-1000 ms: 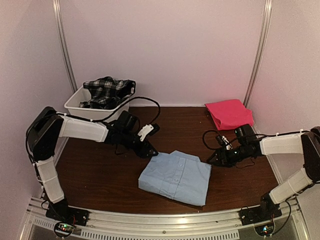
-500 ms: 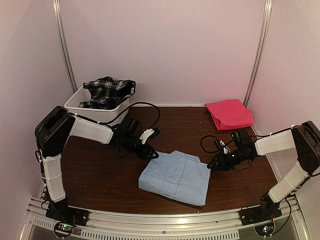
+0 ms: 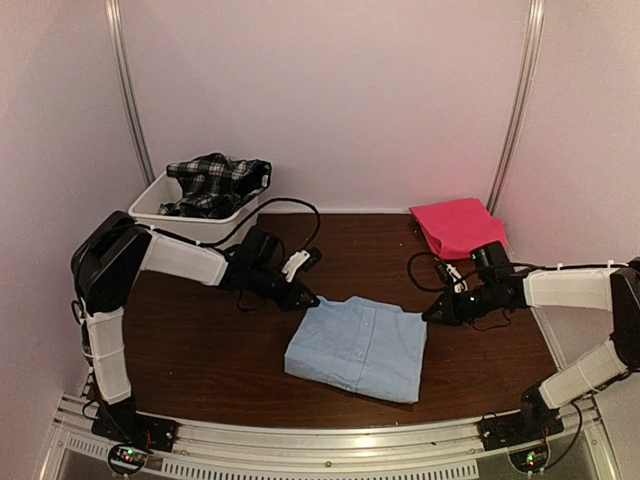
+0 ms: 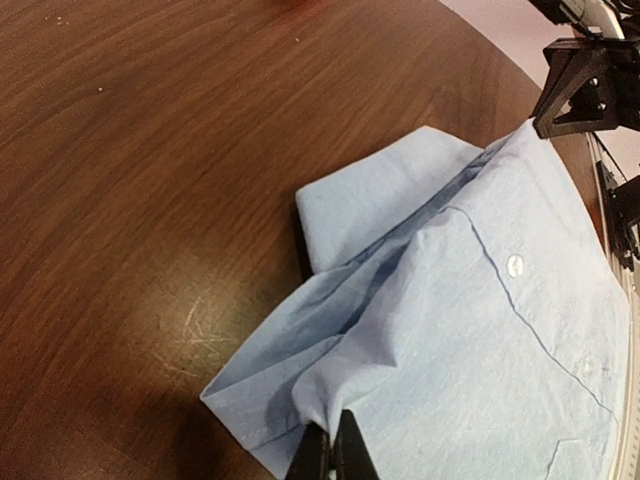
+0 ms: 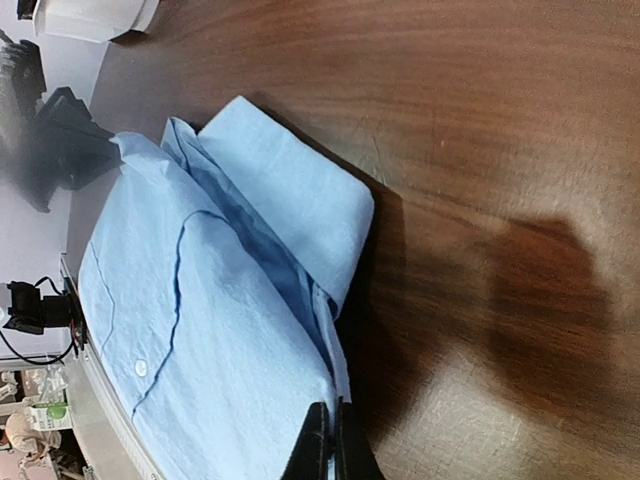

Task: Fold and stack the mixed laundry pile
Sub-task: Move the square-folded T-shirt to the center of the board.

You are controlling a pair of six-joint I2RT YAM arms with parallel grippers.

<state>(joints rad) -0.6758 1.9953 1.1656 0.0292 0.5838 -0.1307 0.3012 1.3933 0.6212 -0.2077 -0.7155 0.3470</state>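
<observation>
While shut tight — both hands (image 3: 314,300) (image 3: 428,318) on shirt (image 3: 360,345)

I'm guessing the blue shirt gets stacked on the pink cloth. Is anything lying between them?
No loose thing shows on the table between the blue shirt and the pink cloth. Only the right end effector sits there, shut on the shirt's far right corner; the left end effector grips the other far corner.
</observation>
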